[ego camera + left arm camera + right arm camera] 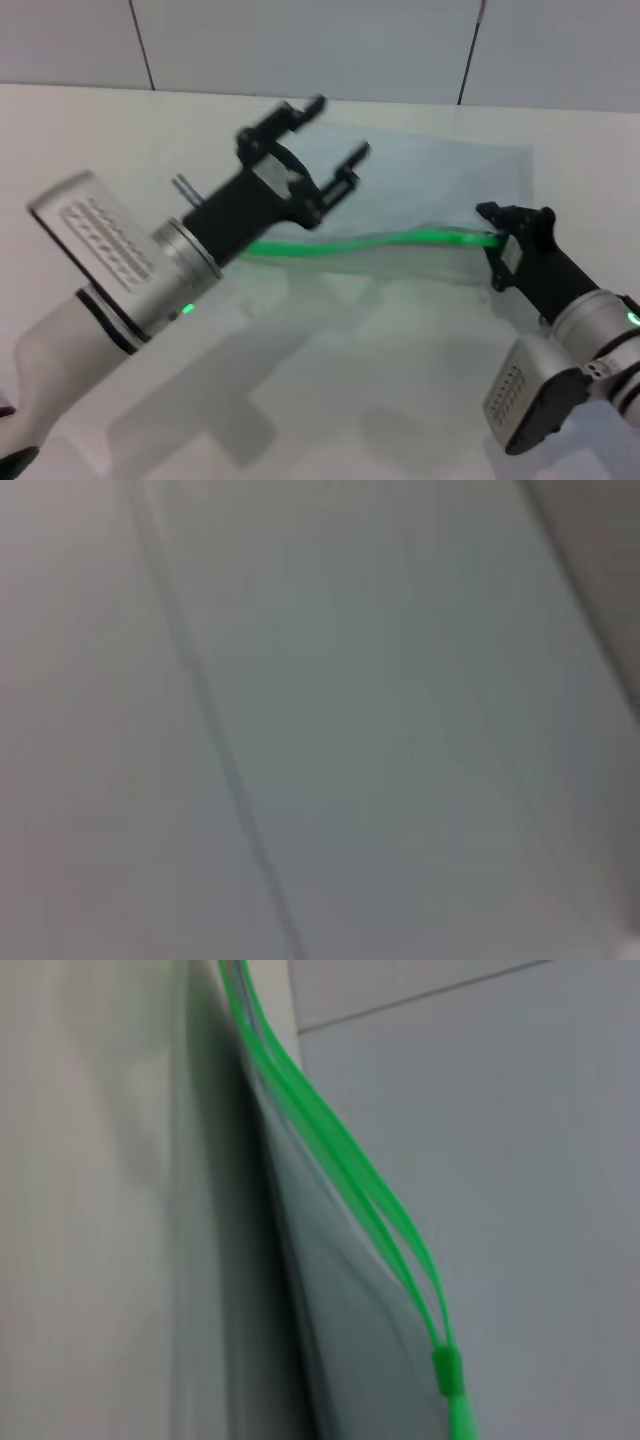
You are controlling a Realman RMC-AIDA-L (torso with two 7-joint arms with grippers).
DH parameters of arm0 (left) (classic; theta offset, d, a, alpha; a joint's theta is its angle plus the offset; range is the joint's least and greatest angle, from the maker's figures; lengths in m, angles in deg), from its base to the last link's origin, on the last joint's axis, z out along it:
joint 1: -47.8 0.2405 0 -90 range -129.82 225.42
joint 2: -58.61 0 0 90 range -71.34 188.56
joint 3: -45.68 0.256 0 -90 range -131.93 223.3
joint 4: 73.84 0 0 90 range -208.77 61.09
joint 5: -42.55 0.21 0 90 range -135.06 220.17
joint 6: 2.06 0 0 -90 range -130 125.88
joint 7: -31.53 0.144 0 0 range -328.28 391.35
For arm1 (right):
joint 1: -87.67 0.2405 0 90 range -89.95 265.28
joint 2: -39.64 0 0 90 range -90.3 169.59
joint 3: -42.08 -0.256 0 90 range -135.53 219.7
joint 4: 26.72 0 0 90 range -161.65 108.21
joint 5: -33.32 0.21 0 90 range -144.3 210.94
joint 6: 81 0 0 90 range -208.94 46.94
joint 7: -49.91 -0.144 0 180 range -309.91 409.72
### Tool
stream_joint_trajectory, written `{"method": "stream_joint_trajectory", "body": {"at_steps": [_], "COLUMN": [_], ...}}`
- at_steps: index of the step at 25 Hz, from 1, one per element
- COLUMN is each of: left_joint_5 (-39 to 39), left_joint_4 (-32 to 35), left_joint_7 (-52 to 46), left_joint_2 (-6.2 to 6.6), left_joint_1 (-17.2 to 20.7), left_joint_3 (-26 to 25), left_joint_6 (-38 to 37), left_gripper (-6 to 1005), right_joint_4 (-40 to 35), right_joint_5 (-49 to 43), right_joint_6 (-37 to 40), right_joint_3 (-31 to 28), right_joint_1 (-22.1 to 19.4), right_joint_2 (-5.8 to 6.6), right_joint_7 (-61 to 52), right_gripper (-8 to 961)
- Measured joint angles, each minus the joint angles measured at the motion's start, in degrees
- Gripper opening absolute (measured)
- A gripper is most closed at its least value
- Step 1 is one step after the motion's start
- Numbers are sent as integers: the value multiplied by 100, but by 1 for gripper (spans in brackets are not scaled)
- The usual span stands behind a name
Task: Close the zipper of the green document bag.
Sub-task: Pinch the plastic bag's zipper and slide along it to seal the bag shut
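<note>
The green document bag (pixel 440 185) lies flat on the white table, translucent and pale. Its zipper (pixel 400 241) is the bright green strip along the near edge, raised a little off the table in a wavy line. My right gripper (pixel 497 232) sits at the strip's right end and looks shut on it. The right wrist view shows the zipper (pixel 340 1170) close up, its two strips parted beyond the small green slider (pixel 447 1370). My left gripper (pixel 335 128) hovers open above the bag's left part, holding nothing. The left wrist view shows only a blurred grey surface.
The white table (pixel 90 130) stretches left and toward the front. A tiled grey wall (pixel 300 40) stands just behind the bag. My left forearm crosses over the zipper's left end.
</note>
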Motion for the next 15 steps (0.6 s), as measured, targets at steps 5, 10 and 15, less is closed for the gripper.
{"method": "stream_joint_trajectory", "body": {"at_steps": [5, 10, 15], "left_joint_5": [422, 575, 758], "left_joint_4": [-132, -340, -356], "left_joint_7": [790, 1495, 1757], "left_joint_2": [-15, -20, -20], "left_joint_1": [-121, -213, -226], "left_joint_3": [156, 170, 161], "left_joint_6": [405, 810, 998], "left_gripper": [560, 558, 556], "right_joint_4": [-234, -332, -402], "right_joint_5": [-1, -1, -1], "right_joint_6": [0, 0, 5], "right_joint_3": [1, 1, 1], "right_joint_1": [121, 173, 198], "right_joint_2": [0, -1, 1], "right_joint_7": [-2, -4, 6], "right_gripper": [51, 51, 52]}}
